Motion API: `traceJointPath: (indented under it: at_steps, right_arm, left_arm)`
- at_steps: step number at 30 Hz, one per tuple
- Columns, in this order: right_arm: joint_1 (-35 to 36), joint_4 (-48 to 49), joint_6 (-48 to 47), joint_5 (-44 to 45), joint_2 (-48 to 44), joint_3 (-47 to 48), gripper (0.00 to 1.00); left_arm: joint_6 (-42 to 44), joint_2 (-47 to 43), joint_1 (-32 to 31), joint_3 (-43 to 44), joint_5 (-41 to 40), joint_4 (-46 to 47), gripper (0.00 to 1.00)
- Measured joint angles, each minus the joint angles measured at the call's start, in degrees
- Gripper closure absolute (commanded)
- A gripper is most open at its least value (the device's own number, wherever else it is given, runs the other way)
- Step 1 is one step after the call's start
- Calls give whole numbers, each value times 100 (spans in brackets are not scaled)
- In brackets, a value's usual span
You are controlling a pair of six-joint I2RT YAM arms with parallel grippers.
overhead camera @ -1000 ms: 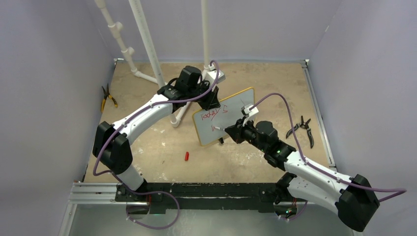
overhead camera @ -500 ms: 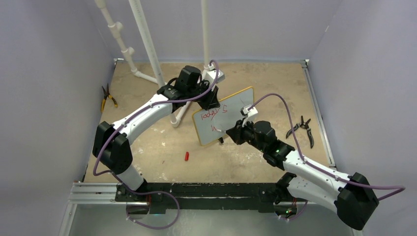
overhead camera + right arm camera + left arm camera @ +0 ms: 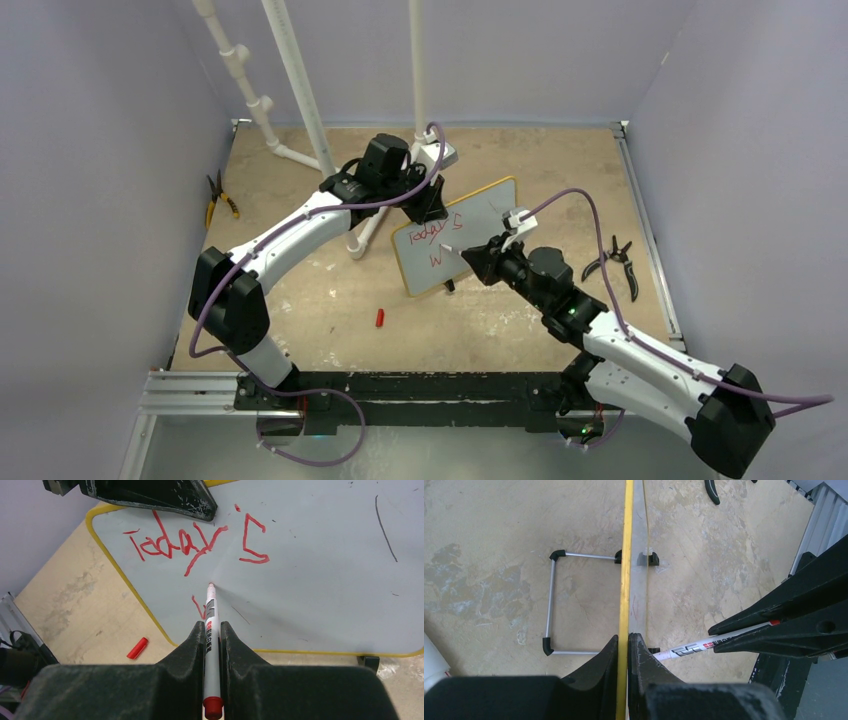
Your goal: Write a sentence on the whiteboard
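Top: L arm arches over to the whiteboard (image 3: 485, 215) at mid-table (image 3: 300, 290), left gripper (image 3: 428, 205) pinching its top edge. R arm reaches in; right gripper (image 3: 470, 256) sits higher than 1 s ago, and the second-line stroke has grown.
L wrist: jaws clamped on the yellow frame, wire stand (image 3: 550, 600) behind.
R wrist: jaws tight on the marker (image 3: 210, 610), tip at the board under the sentence (image 3: 180, 542); red cap (image 3: 137, 648) on the tan top.

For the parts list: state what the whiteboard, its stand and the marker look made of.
Whiteboard: smooth white panel, material unclear; yellow rim probably plastic. Stand: thin silvery wire, likely metal, black corner caps. Marker: white barrel with print, red end, seemingly plastic.
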Motion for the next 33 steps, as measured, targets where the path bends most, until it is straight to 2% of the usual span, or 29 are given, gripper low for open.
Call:
traceJointPath:
  at_steps: [14,33]
  right_arm:
    - [0,26,4,-7,20,0,100]
    - [-13,-581,492,-28,-778,-271,100]
  left_arm:
    - [-2,0,11,0,0,-2,100]
    - [-2,0,11,0,28,-2,100]
